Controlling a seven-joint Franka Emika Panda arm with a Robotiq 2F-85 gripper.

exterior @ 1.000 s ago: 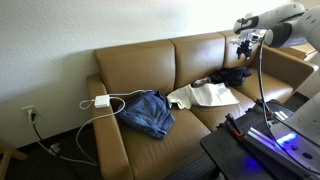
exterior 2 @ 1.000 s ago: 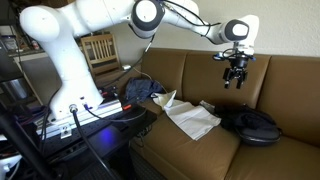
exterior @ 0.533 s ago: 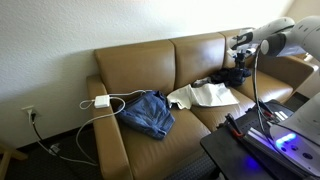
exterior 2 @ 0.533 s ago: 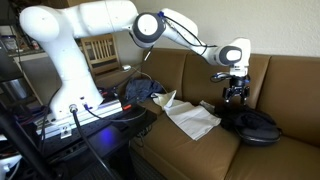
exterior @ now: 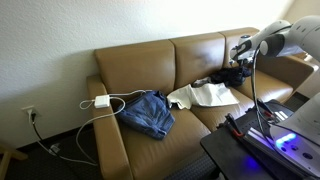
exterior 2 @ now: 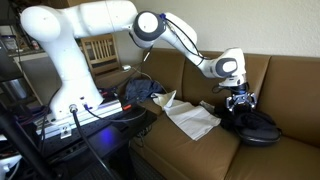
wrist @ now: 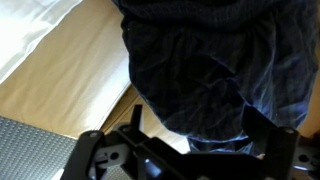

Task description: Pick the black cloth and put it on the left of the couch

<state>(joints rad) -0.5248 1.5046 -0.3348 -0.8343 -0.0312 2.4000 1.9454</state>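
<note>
The black cloth (exterior: 230, 77) lies crumpled on the brown couch (exterior: 140, 60), on the seat furthest from the blue jeans. It shows in both exterior views (exterior 2: 256, 127). My gripper (exterior 2: 240, 101) is right above it, pointing down, fingertips at the cloth. In the wrist view the cloth (wrist: 205, 60) fills most of the frame. The gripper (wrist: 196, 128) is open, with one dark finger on each side of the cloth's edge. It also shows at the cloth in an exterior view (exterior: 241, 64).
A white cloth (exterior: 205, 95) lies on the middle seat beside the black cloth. Blue jeans (exterior: 148, 113) lie on the seat beyond it, next to a white charger and cable (exterior: 100, 101). A black table with lit equipment (exterior: 262, 140) stands in front of the couch.
The gripper has come down from above the black cloth to the cloth on the seat. The cloths have not moved.
</note>
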